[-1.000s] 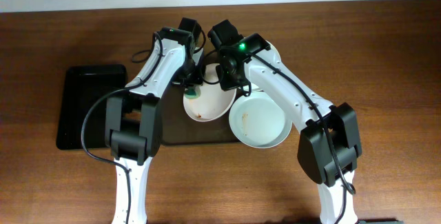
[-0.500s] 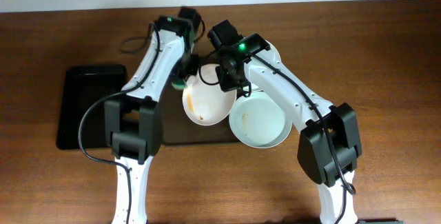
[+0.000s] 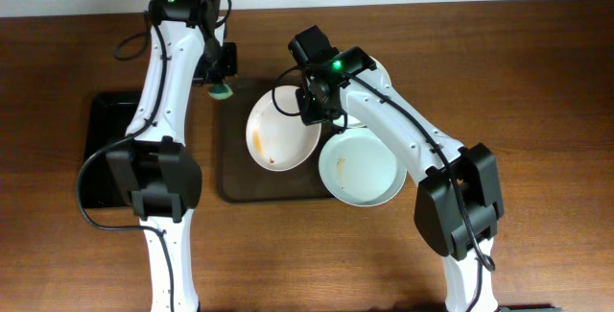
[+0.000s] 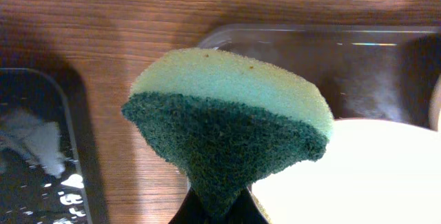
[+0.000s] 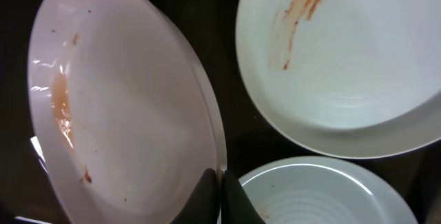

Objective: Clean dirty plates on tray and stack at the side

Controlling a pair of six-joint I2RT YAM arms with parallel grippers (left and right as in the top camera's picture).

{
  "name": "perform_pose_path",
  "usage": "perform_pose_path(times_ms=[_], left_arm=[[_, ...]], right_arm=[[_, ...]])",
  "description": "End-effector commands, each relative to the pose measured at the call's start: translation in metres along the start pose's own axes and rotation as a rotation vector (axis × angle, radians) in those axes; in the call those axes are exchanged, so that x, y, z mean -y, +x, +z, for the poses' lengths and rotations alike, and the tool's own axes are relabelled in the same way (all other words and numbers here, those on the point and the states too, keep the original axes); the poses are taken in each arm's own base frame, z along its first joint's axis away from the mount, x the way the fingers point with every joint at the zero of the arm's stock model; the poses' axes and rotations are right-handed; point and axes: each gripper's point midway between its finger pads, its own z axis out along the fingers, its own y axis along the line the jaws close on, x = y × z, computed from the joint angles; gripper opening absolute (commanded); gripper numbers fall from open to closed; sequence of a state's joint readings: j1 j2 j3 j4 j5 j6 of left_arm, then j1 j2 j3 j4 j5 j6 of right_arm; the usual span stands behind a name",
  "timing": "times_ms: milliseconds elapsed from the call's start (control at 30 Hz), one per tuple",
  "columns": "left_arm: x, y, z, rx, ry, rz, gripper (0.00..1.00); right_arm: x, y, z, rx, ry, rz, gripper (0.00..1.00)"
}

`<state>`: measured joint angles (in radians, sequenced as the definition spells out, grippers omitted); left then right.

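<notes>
- The left end effector [image 4: 215, 211] is gripping a sponge [image 4: 227, 114], dark green scouring face under pale green foam, jaws pinched narrow on its lower tip.
- The sponge is hanging over the bench [image 3: 537, 82] at 10 o'clock of the tray [image 3: 235, 180].
- The right end effector [image 5: 220, 189] is pinching the rim of the smeared plate [image 5: 124, 114], jaws nearly together.
- That plate is tilting over the tray's middle, with a brown smear inside.
- The streaked plate [image 5: 344, 79] is lying at its 2 o'clock in the right wrist view, and the third plate [image 5: 317, 196] at 5 o'clock.
- 1 plate is overhanging the tray's rim at 4 o'clock.
- A black tray [image 3: 96, 149] is sitting at 9 o'clock.
</notes>
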<state>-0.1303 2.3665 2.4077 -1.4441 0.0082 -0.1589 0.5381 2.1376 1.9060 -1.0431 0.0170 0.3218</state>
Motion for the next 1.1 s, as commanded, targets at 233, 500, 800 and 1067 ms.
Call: perform_pose_path(times_ms=[233, 500, 800, 1067], left_arm=[[0.022, -0.008, -0.001, 0.028, 0.095, 0.001, 0.01], [0.027, -0.012, -0.001, 0.042, 0.123, 0.002, 0.01], [0.031, -0.013, -0.002, 0.046, 0.146, 0.004, 0.01], [0.031, -0.015, -0.002, 0.052, 0.147, 0.004, 0.01]], right_arm=[[-0.015, 0.011, 0.027, -0.077, -0.068, 0.051, 0.04], [-0.014, 0.023, 0.046, -0.135, -0.053, 0.051, 0.15], [-0.017, 0.049, 0.077, -0.195, -0.035, 0.056, 0.27], [-0.012, 0.065, 0.102, -0.197, -0.026, 0.105, 0.25]])
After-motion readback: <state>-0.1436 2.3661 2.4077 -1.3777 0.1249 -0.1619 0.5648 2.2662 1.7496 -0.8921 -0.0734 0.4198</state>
